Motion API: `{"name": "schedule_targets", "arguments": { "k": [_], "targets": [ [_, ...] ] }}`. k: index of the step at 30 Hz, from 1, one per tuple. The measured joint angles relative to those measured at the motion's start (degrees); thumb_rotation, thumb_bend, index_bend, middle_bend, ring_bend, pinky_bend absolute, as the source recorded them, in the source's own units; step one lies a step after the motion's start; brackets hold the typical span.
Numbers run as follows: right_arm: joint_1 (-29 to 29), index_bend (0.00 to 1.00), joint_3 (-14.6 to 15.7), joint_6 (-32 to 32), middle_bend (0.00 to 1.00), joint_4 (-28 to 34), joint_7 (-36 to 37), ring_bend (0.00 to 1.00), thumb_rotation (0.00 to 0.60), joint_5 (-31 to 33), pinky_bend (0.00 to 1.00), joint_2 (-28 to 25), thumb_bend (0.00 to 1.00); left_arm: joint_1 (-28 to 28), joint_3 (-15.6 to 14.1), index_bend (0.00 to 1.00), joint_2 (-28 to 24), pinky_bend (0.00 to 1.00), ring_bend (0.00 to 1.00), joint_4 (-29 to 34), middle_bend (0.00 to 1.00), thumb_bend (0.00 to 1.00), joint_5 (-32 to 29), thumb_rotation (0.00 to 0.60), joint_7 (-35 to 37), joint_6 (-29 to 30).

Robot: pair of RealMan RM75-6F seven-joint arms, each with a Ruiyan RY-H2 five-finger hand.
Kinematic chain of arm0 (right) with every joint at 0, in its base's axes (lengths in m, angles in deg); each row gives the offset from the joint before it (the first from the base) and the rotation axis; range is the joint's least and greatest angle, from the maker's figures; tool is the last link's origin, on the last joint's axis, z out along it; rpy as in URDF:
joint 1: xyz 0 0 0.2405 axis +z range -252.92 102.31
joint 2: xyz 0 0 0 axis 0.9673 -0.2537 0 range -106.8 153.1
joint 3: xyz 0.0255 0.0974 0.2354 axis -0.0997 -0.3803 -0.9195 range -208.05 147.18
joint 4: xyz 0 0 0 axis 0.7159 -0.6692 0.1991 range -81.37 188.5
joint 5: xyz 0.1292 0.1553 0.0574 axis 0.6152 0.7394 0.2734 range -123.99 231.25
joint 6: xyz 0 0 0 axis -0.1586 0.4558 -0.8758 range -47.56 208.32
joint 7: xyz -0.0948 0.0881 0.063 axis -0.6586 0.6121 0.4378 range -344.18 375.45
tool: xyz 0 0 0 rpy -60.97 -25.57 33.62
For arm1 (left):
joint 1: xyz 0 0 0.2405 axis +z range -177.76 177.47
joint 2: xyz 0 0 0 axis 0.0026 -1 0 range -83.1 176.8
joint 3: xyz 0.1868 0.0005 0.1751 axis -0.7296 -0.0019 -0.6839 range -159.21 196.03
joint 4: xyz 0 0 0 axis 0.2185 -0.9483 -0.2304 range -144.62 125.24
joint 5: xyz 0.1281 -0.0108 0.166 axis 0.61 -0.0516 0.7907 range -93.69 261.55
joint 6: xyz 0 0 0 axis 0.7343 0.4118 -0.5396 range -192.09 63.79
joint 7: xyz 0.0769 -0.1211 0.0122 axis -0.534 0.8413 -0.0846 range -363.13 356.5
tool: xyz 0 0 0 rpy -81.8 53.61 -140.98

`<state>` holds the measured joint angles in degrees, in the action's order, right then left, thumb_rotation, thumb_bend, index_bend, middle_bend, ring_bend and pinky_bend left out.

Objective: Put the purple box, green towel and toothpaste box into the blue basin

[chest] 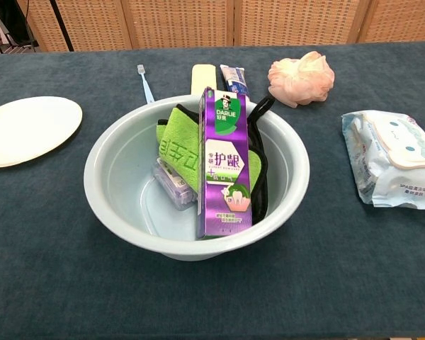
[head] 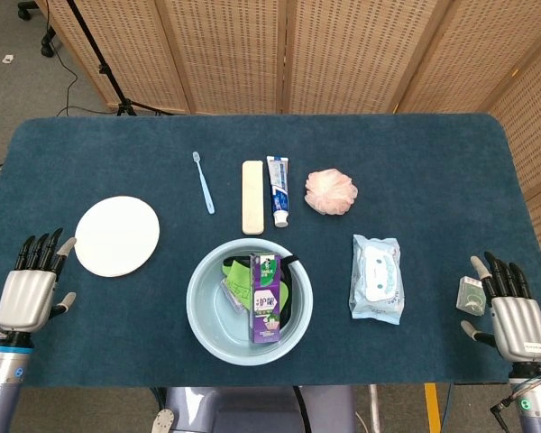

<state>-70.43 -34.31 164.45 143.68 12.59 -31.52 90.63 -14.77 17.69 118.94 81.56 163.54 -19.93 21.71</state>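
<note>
The blue basin holds one toothpaste box, one green towel and one purple box. Left hand and right hand flank it, fingers spread, empty.

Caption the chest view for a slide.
Toothpaste box, green towel and small purple box inside the blue basin.

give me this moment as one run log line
basin: holds toothpaste box, green towel, small purple box | left hand: open, holds nothing | right hand: open, holds nothing
</note>
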Motion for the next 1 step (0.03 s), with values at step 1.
{"name": "schedule_targets", "arguments": {
  "k": [1],
  "targets": [
    [0.04,0.00,0.00,-0.05,0.00,-0.01,-0.14,0.00,0.600,0.02,0.00,0.08,0.09,0.05,0.23,0.00,0.00,0.00,0.00,-0.16,0.00,0.20,-0.20,0.600,0.23,-0.22]
  ]
}}
